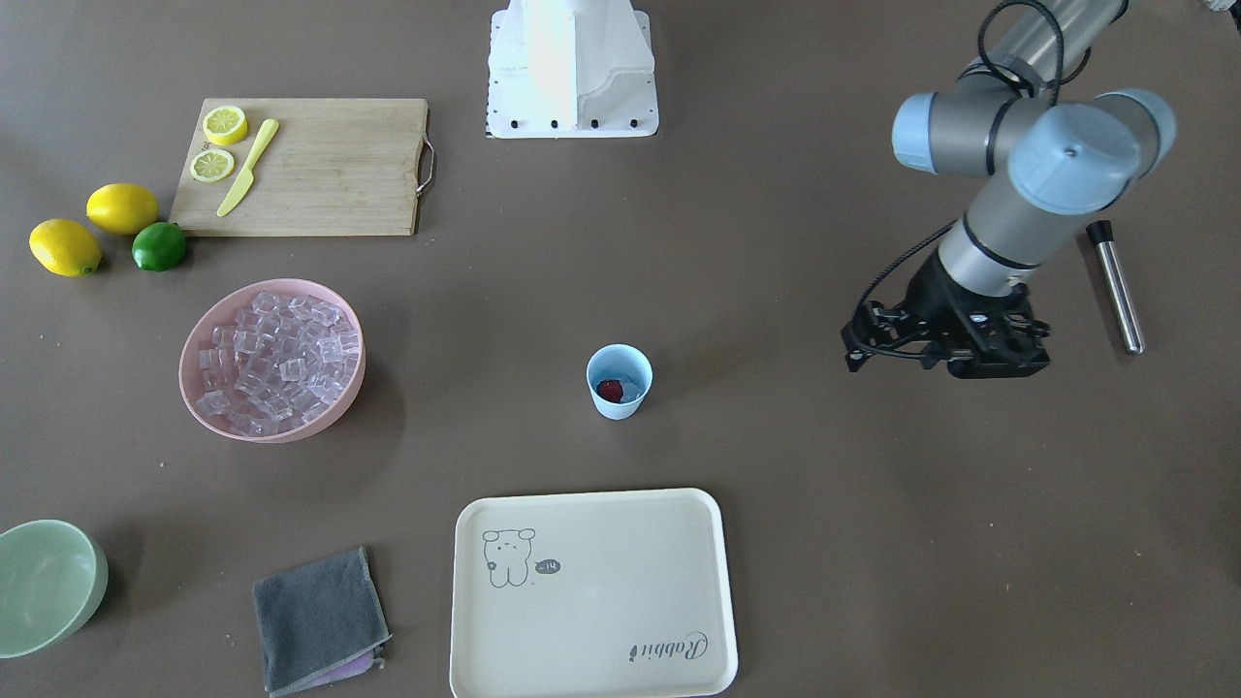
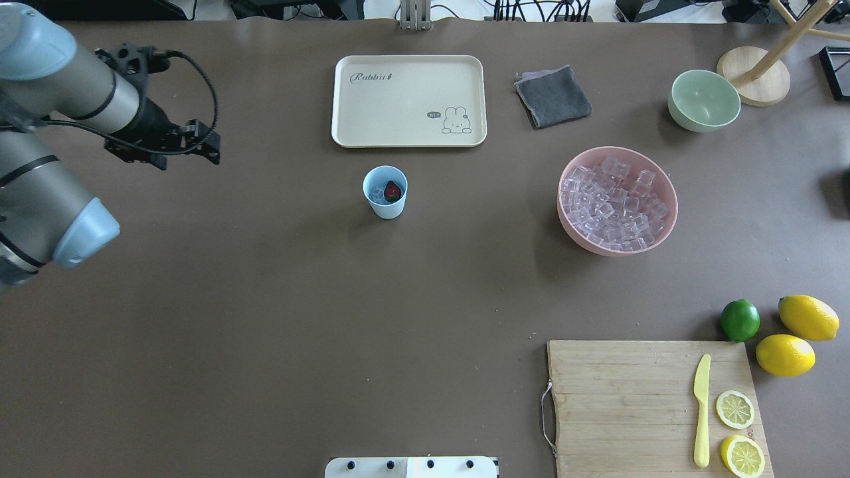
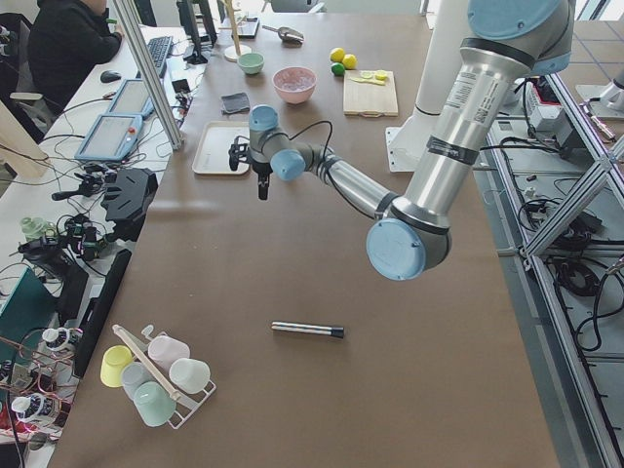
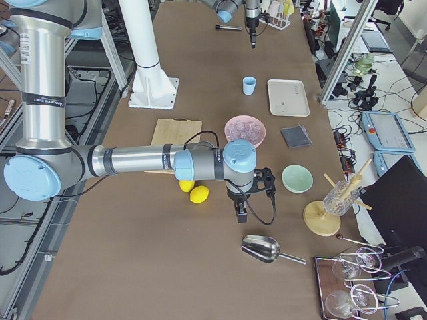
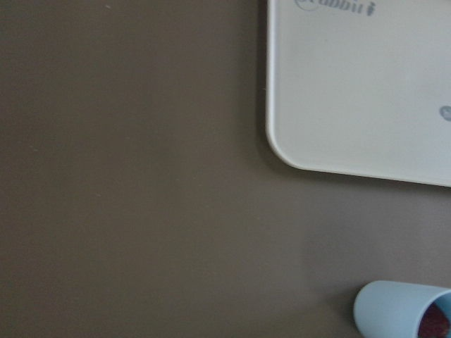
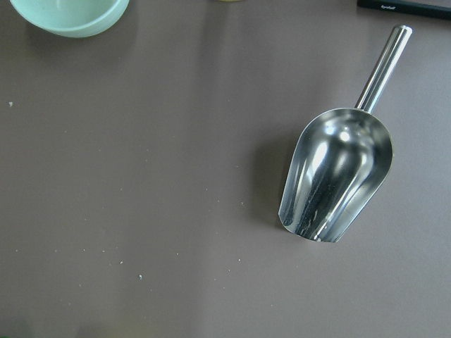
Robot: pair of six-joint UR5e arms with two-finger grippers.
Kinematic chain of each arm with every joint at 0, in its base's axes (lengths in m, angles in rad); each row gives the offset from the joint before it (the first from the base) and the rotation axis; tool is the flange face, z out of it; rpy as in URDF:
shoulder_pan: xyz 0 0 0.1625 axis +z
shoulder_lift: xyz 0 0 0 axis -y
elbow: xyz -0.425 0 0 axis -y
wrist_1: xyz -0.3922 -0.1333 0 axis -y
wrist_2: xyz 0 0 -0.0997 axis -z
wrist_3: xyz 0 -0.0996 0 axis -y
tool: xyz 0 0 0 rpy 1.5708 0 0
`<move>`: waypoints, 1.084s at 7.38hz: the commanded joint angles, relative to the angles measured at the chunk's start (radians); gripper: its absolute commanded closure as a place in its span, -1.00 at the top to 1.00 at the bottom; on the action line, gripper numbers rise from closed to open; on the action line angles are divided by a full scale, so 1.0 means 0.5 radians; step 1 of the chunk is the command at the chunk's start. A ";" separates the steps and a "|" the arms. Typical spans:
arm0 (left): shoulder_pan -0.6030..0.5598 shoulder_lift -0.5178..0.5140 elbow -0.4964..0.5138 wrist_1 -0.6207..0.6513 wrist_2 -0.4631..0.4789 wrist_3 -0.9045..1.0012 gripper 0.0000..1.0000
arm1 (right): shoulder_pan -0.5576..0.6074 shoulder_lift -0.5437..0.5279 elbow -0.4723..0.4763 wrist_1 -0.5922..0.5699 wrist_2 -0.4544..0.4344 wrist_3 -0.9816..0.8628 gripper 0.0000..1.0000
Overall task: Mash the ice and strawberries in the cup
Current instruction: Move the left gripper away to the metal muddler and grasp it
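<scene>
path left pincer (image 2: 207,143) to cup (image 2: 385,204): bare table (image 2: 292,172) | tray (image 2: 398,113) just beyond cup | pink bowl (image 2: 586,243) well apart

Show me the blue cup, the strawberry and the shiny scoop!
cup (image 2: 386,208): overhead view, on its outer wall.
strawberry (image 2: 394,191): overhead view, on its red middle, inside the cup.
scoop (image 6: 337,176): right wrist view, on its shiny bowl.
</scene>
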 commanded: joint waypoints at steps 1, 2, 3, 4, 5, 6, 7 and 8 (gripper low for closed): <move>-0.361 0.473 0.018 -0.025 -0.107 0.700 0.94 | 0.002 -0.020 0.023 -0.003 0.002 0.003 0.99; -0.396 0.611 0.061 -0.146 -0.104 0.812 0.94 | 0.002 -0.017 0.023 -0.003 -0.001 0.003 0.99; -0.406 0.722 0.182 -0.403 -0.104 0.807 0.94 | 0.002 -0.017 0.020 -0.003 -0.004 0.003 0.99; -0.406 0.778 0.369 -0.709 -0.104 0.789 0.94 | 0.002 -0.020 0.020 -0.003 -0.001 0.003 0.99; -0.406 0.778 0.547 -0.925 -0.107 0.776 0.94 | 0.002 -0.029 0.023 -0.003 -0.001 0.003 0.99; -0.406 0.778 0.594 -1.000 -0.098 0.712 0.94 | 0.002 -0.026 0.020 -0.003 -0.004 0.003 0.99; -0.403 0.809 0.561 -1.010 -0.104 0.660 0.94 | 0.005 -0.026 0.026 -0.003 -0.001 0.003 0.99; -0.400 0.821 0.564 -1.086 -0.101 0.541 0.94 | 0.008 -0.026 0.023 -0.003 -0.010 0.003 0.99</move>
